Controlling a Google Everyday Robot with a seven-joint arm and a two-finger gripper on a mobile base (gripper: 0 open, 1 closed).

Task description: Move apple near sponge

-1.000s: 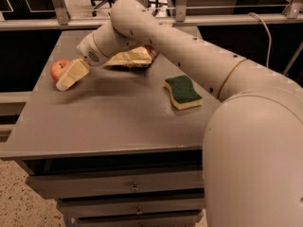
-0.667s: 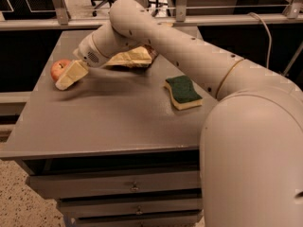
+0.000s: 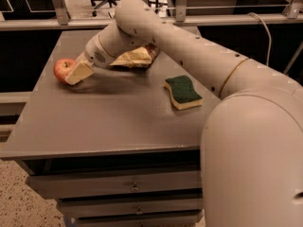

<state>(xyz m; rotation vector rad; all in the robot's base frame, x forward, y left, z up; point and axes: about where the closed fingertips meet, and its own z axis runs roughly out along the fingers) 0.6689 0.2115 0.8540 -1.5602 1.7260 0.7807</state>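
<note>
**Grey tabletop, apple at the gripper**

Matte grey table over drawers carries a round, glossy red apple near its left edge. The pale gripper sits against the apple's four o'clock side; whether it grips cannot be told. The wavy sponge, green scrub over yellow foam, lies well apart at three o'clock, long axis eleven-to-five.

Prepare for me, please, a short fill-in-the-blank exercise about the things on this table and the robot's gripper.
1. The apple is mostly ___ in colour.
2. The sponge has a dark ___ top.
3. The gripper is at the ___, not at the sponge.
4. The apple and the sponge lie ___ (together/apart) on the table.
Missing words: red; green; apple; apart.
</note>
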